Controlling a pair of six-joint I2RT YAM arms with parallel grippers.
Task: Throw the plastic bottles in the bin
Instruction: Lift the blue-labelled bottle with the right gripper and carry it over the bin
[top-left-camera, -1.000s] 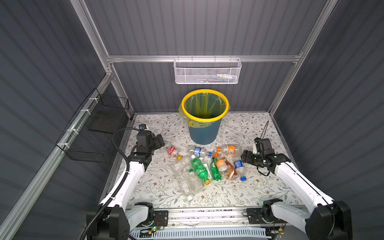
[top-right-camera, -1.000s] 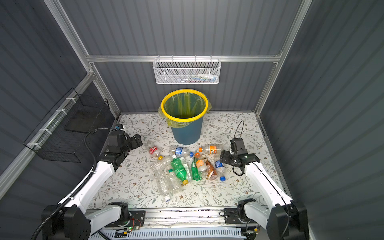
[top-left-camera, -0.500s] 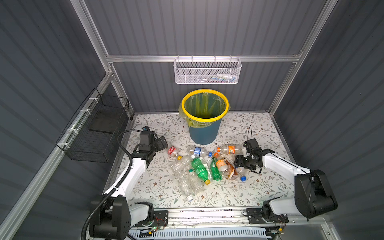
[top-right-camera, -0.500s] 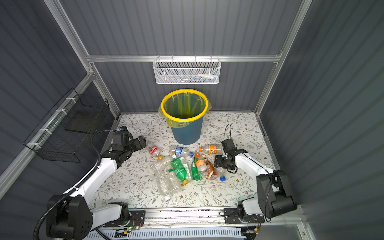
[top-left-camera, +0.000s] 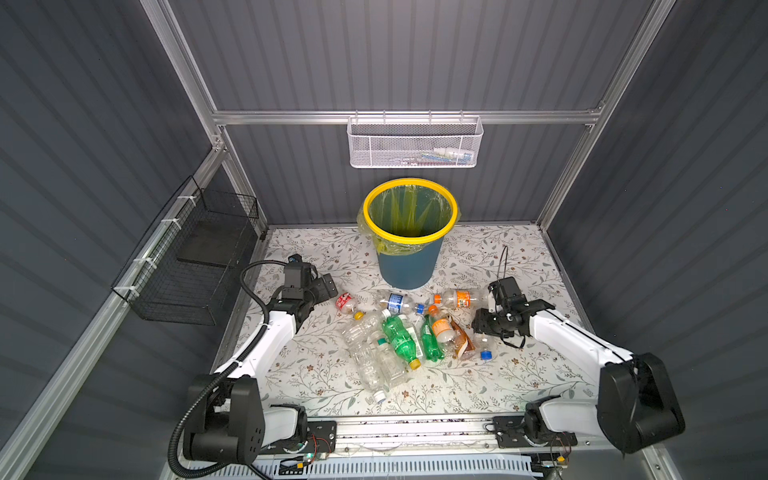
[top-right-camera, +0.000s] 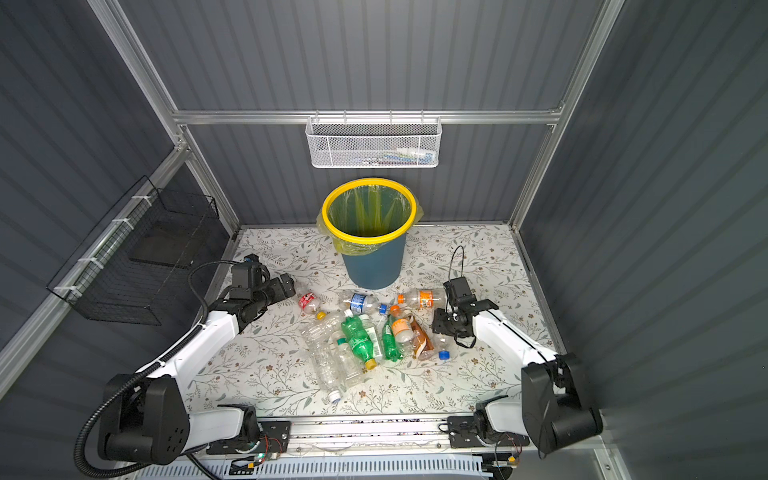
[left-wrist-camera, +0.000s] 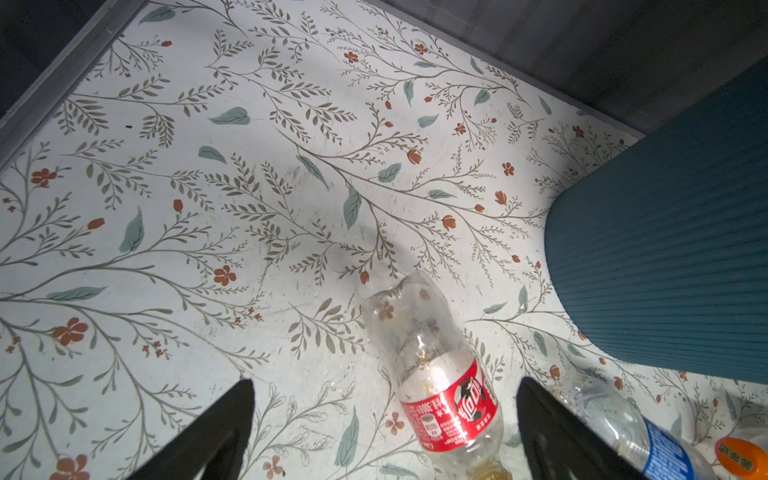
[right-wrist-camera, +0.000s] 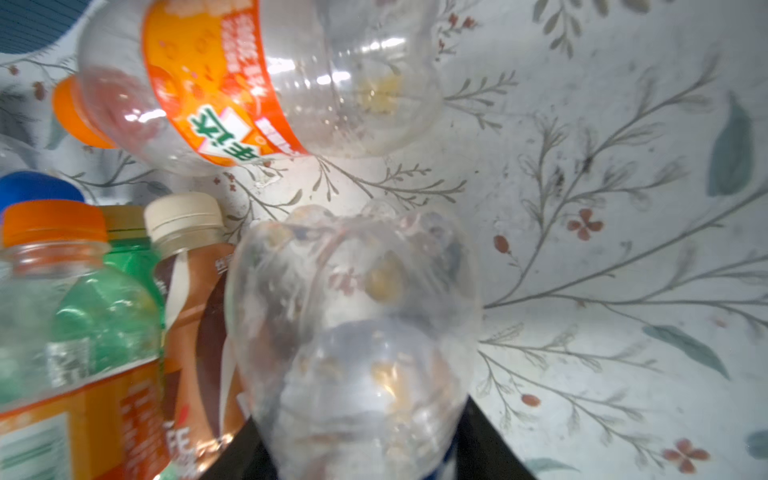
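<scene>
About a dozen plastic bottles (top-left-camera: 397, 338) are strewn on their sides over the flowered surface (top-left-camera: 316, 374). At the left, the left claw (top-left-camera: 328, 286) is held wide apart, with nothing gripped. In the left wrist view its black fingers (left-wrist-camera: 216, 432) are seen on either side of a red-label bottle (left-wrist-camera: 440, 374), which lies flat on the surface and seems touched by neither. In the middle, further back, the yellow-rimmed bin (top-left-camera: 409, 266) is stood upright, and the loose heap of bottles is spread just in front of it. At the right edge of the heap, a clear bottle (right-wrist-camera: 353, 311) is clamped between the fingers of the right claw (top-left-camera: 482, 330), low at the surface.
</scene>
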